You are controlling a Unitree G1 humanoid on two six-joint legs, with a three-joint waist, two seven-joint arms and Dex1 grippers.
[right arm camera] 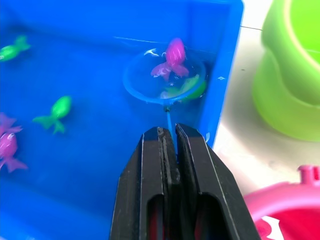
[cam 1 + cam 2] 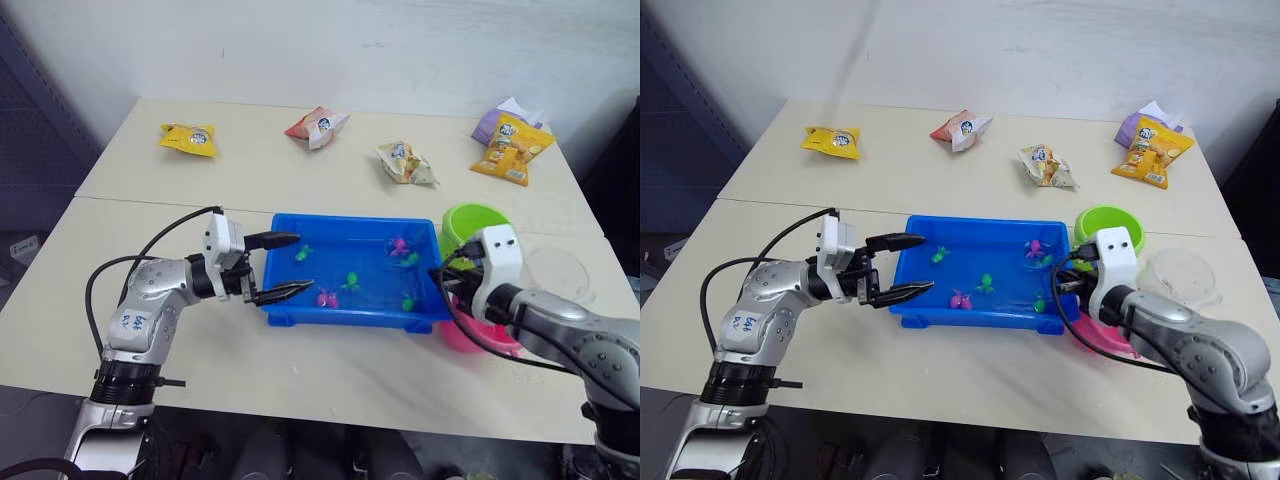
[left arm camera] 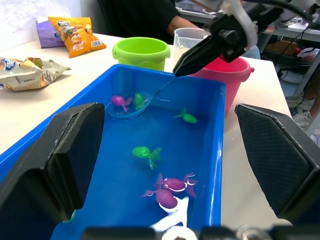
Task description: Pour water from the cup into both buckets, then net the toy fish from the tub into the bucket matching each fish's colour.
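Right gripper (image 1: 167, 145): clamped tight on the thin handle of the net (image 1: 162, 80), parked over the tub's right end near the buckets.
Net: hoop is down in the water at the tub's far right corner, with a pink fish (image 1: 172, 57) and a green fish (image 1: 182, 89) sitting in or right at it, can't tell which.
Left gripper (image 2: 275, 268): fingers spread wide apart, holding nothing, straddling the tub's left wall.
Tub (image 2: 345, 318): bright blue, middle of the surface (image 2: 200, 340), water in it, more pink and green fish scattered around.
Green bucket (image 2: 472, 225): just off the tub's far right corner.
Pink bucket (image 3: 227, 72): right beside the tub's right end, nearer than the green one, mostly behind the right arm.
Cup (image 2: 1180, 275): clear, standing right of the buckets.
Back of the surface: a few snack bags (image 2: 188, 138) lying around.
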